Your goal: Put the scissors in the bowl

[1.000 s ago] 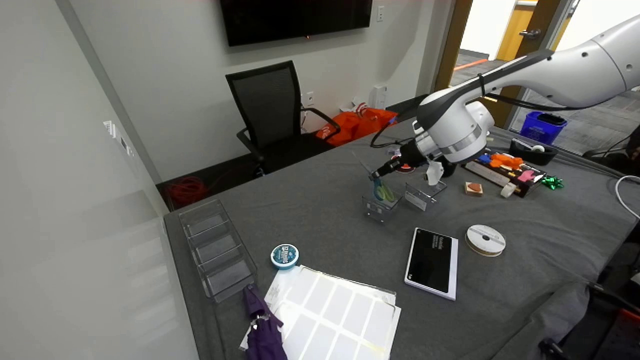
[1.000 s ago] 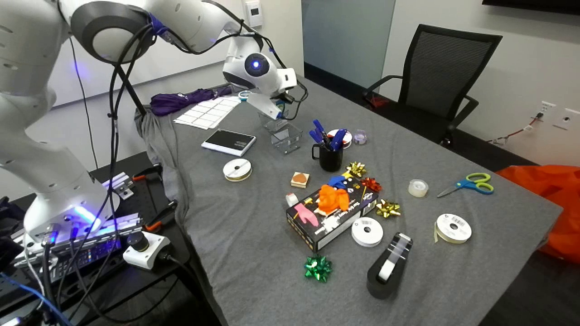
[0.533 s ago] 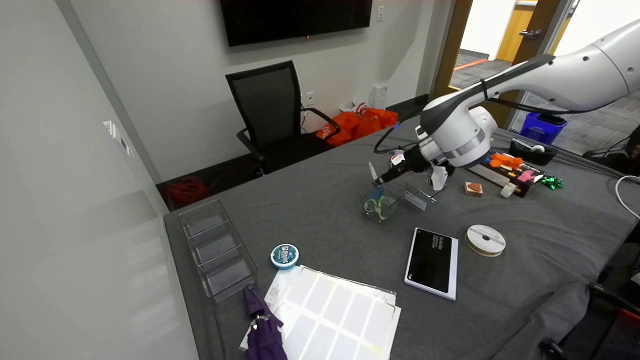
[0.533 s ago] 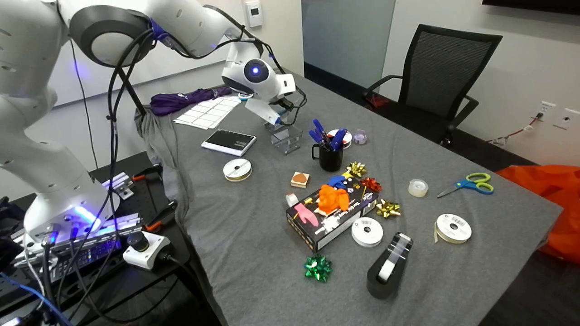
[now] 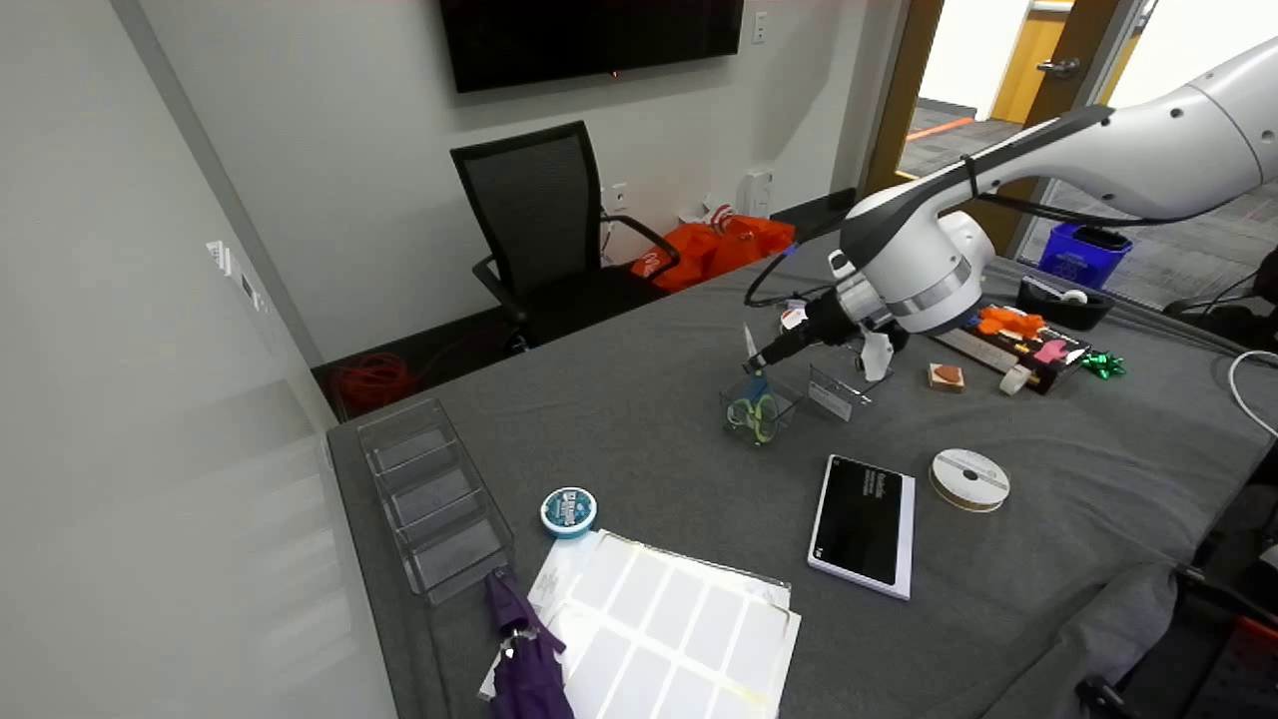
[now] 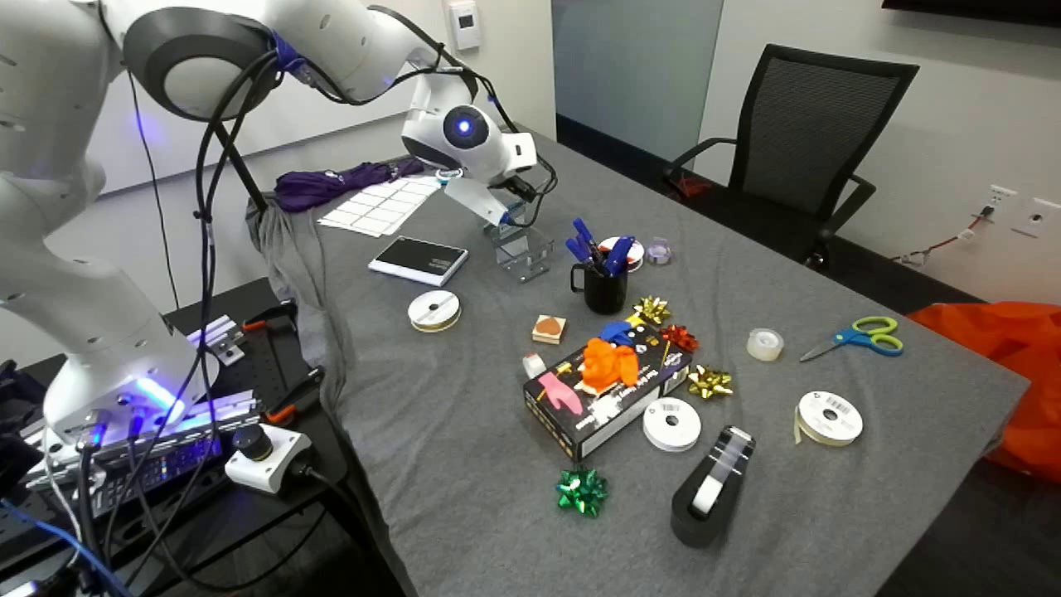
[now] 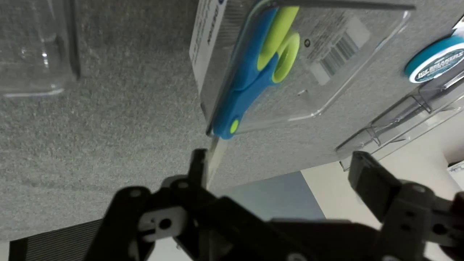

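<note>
In the wrist view the fingers stood wide apart, one at lower centre and the other at lower right. The blue and green scissors lay at upper centre, higher in the frame than the fingertips, with their handles in a clear bin, slanting along its left wall. The pivot sat at the bin's lower corner, and from there the blade ran on down the frame, just beside the inner face of the lower-centre finger; whether the two touched could not be told. In an exterior view, right of centre, the blade stuck up beyond the dark fingertips and the handles showed low through the bin's wall. A ribbon spool, white and red, lay near the centre of an exterior view, on the grey tabletop, partly hidden behind a black mug. A second pair of scissors lay farther right in that frame.
</note>
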Motion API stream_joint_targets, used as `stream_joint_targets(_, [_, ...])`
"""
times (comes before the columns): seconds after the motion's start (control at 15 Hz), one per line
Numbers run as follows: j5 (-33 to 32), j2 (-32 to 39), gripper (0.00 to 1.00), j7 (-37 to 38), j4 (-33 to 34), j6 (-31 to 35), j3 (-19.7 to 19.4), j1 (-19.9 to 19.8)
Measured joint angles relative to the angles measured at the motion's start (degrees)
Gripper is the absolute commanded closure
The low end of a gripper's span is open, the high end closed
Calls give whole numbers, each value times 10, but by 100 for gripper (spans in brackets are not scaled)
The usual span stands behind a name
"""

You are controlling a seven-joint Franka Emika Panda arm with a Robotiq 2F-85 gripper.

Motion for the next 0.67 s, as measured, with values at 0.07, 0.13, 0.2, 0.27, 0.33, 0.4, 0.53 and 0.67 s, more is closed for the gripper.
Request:
stream_joint_targets(0.07, [0,-9,0,11,-8,-1,-4,2])
stream_joint_targets(0.13, [0,-21,0,27,-18,-3,-9,5])
stream_joint_targets(0.2, [0,-39,0,47,-31,-3,-17,11])
stream_joint_targets(0.27, [0,-62,0,72,-45,-3,-28,20])
stream_joint_targets(0.33, [-1,-88,0,98,-60,-4,-43,32])
stream_joint_targets(0.4, [-3,-115,0,126,-75,-7,-58,46])
stream_joint_targets(0.53, [-16,-172,0,185,-106,-18,-99,80])
stream_joint_targets(0.67, [-54,-226,0,255,-134,-47,-152,123])
